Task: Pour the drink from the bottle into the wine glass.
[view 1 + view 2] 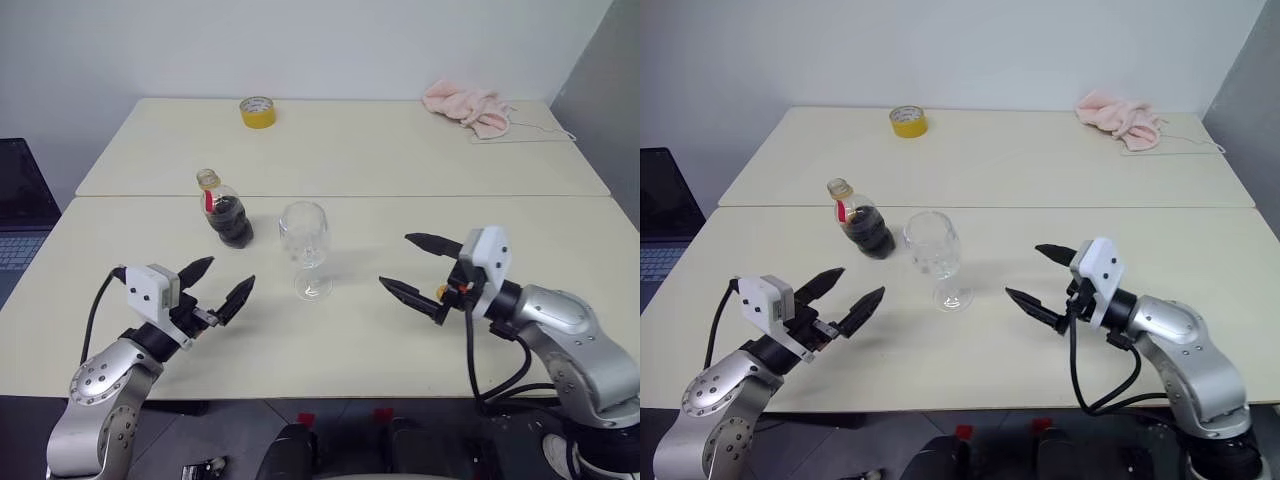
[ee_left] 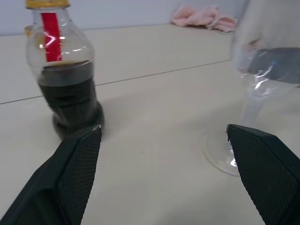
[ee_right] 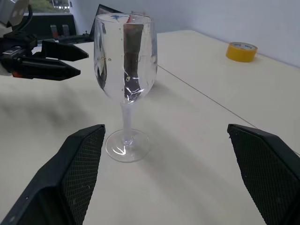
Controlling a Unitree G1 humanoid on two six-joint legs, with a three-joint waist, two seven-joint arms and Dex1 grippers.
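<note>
The bottle (image 1: 225, 212) stands upright with its cap on, dark drink (image 2: 70, 96) filling its lower part, just beyond the left gripper (image 1: 223, 286) – whose fingers are spread wide and hold nothing. The wine glass (image 1: 304, 247) stands empty between the two grippers; the right gripper (image 1: 422, 270), well apart from it, gapes equally wide – empty too. Far behind lie a yellow tape roll (image 1: 257, 112) and a pink cloth (image 1: 467, 107)

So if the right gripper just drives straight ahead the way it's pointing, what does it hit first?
Most likely the wine glass: it stands upright, left of centre between the open right gripper fingers in its wrist view, with bare table before it. Depth is hard to judge.
</note>
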